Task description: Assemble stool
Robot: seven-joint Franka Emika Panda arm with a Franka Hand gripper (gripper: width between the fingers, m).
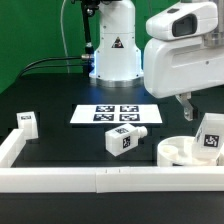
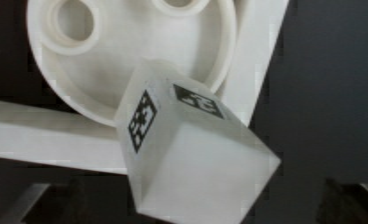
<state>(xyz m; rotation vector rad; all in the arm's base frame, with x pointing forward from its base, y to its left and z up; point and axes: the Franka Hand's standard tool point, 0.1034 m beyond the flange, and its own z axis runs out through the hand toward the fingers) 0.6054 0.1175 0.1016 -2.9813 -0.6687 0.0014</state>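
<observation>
Open tabletop [image 1: 60, 100] left of centre, leg [image 1: 210, 135] crowding seat disc [image 1: 180, 152], border rail [image 1: 100, 180] fencing front

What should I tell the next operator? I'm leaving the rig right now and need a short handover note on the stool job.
Tool: open, holding nothing, hanging above the seat disc at the exterior view's right.
Seat disc: on the table against the border rail, one leg leaning on or in it, not visibly fixed.
Second leg: lying loose mid-table, in front of the marker board.
Third leg: at the exterior view's left, by the rail corner.
Done: no leg visibly attached yet.
Left: mount all the legs on the seat.
</observation>
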